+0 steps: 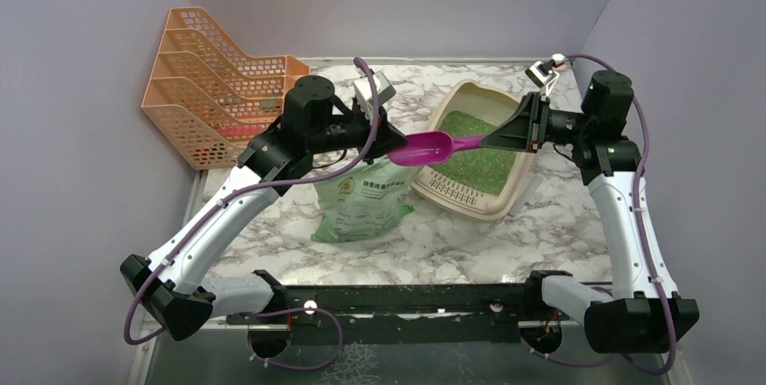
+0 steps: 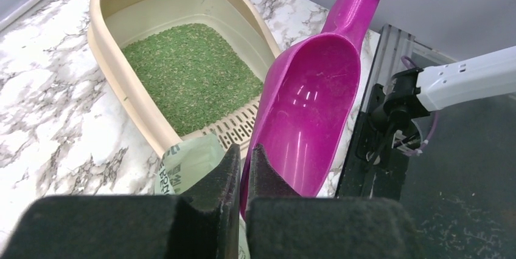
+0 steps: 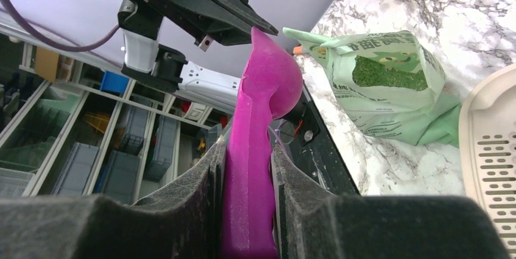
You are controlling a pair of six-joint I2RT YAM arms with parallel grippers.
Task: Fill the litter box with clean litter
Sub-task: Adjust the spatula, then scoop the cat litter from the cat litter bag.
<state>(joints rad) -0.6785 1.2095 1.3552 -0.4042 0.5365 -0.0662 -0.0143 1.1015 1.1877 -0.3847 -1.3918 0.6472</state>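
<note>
1. Between my right gripper (image 3: 246,149) pads, the magenta scoop (image 1: 425,147) handle is clamped; my left gripper (image 2: 243,162) pinches its tip.
2. Beneath my right gripper lies the litter box (image 1: 452,96); the clean litter (image 2: 188,76) bag (image 1: 361,209) lies beneath my left.
3. Opposed pulls could wrench the scoop loose.

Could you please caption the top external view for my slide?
The left gripper and right gripper hold the magenta scoop over the litter box, green litter inside, the bag lying beside it.

beige plastic rounded-rectangular litter box (image 2: 97,31): uniform beige.
small granular clean litter (image 2: 188,73): bright green, finely speckled.
soft translucent plastic bag (image 1: 366,209): pale green with dark print.
glossy plastic scoop (image 1: 429,147): solid magenta.
mesh file rack (image 1: 194,87): orange, grid-perforated.
flat stone-look table (image 1: 560,231): white marble pattern, grey veins.
</note>
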